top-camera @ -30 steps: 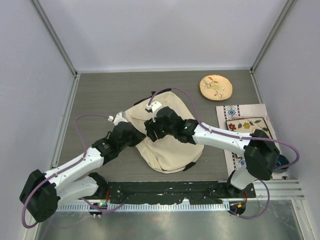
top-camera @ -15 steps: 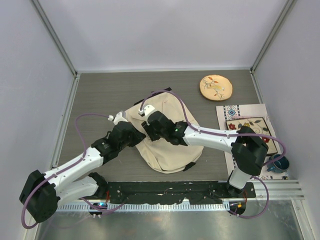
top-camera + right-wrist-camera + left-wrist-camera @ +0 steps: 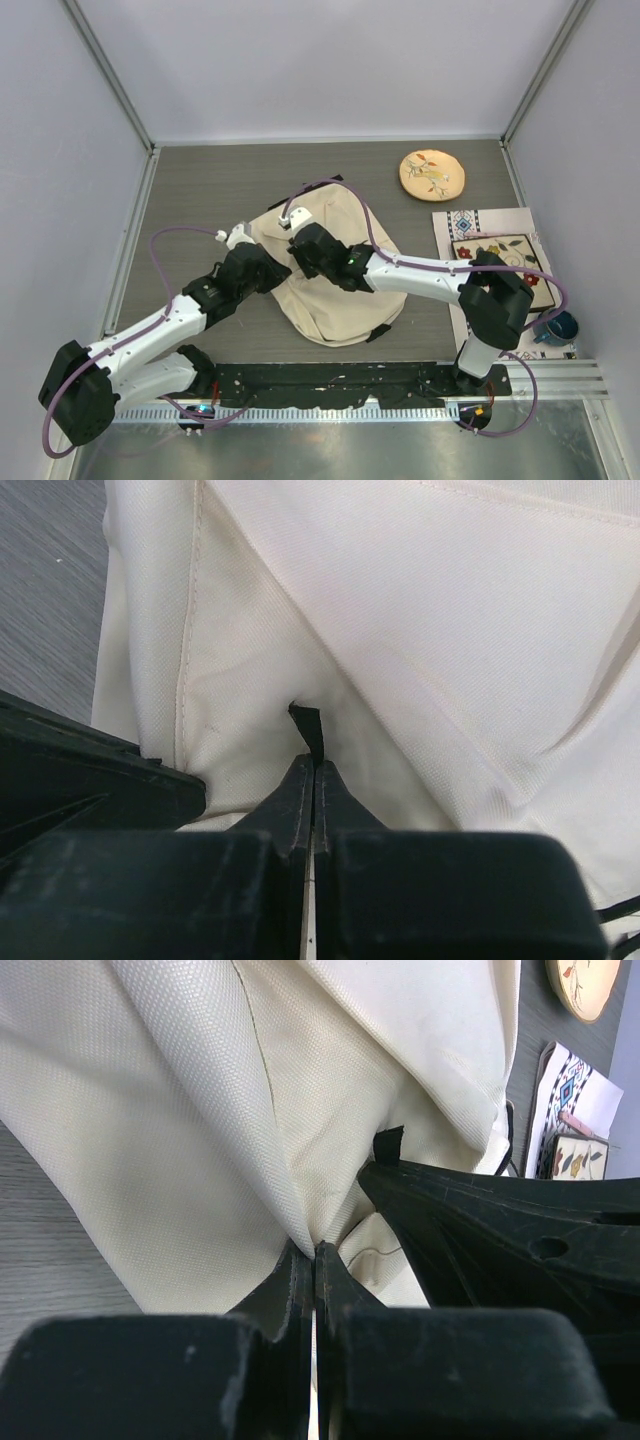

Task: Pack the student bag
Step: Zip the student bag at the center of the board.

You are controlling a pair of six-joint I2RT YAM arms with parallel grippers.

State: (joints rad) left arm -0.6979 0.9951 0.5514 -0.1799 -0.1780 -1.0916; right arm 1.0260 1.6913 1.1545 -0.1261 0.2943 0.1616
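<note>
The student bag [image 3: 340, 300], a cream fabric backpack, lies slumped in the middle of the table. My left gripper [image 3: 270, 268] is at the bag's left edge and is shut on a fold of its cream cloth [image 3: 316, 1248]. My right gripper [image 3: 300, 250] reaches in from the right, just beside the left one. It is shut on a small black tab [image 3: 310, 725] that sticks up from the bag's seam, the tab pinched between the fingertips [image 3: 315, 765]. In the left wrist view, the right gripper's black body [image 3: 500, 1230] fills the right side.
A round tan embroidered disc [image 3: 432, 175] lies at the back right. A patterned floral mat [image 3: 495, 248] lies at the right edge, with a blue cup [image 3: 557, 327] at its near corner. Black bag straps [image 3: 380, 332] trail at the bag's near edge.
My right gripper has slid a little left over the bag and shut on the black tab. Its elbow swung in, uncovering the blue cup. The left gripper has kept its hold.
</note>
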